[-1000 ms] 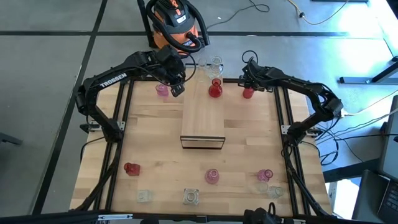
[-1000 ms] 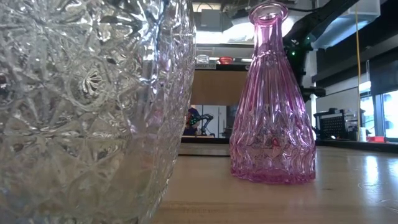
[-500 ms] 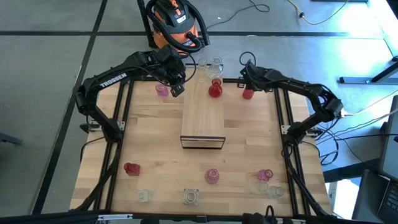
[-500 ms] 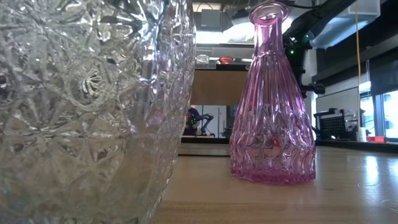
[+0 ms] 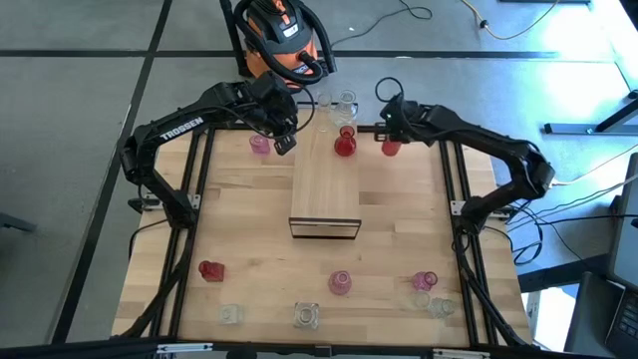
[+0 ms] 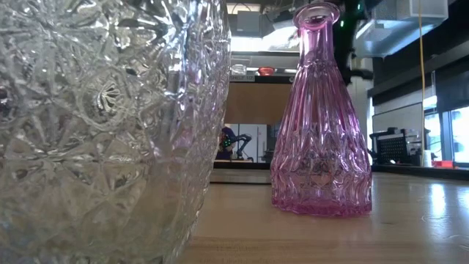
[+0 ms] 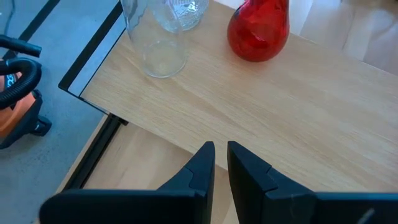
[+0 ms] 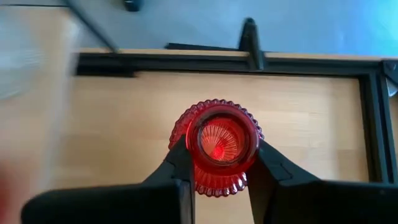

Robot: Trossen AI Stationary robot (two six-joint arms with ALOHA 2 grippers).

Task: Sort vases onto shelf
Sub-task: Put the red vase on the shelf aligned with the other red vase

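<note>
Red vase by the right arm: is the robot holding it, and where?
Yes. The right gripper is shut on the red vase, one finger on each side of its ribbed body just under the rim. The left gripper holds nothing.

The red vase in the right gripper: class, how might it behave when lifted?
The red vase looks like ribbed glass, so probably rigid and breakable if dropped. The right gripper holds its rounded sides from two sides, so it might slip or twist. Its scalloped base may help it stand steadily.

Grey floor (image 5: 80,80) with dark seam lines surrounds wooden table (image 5: 239,229). Orange-black vacuum cleaner (image 5: 284,35) beyond far table edge. Cables (image 5: 588,184) trail across floor. Window (image 6: 459,136) admits daylight.
</note>
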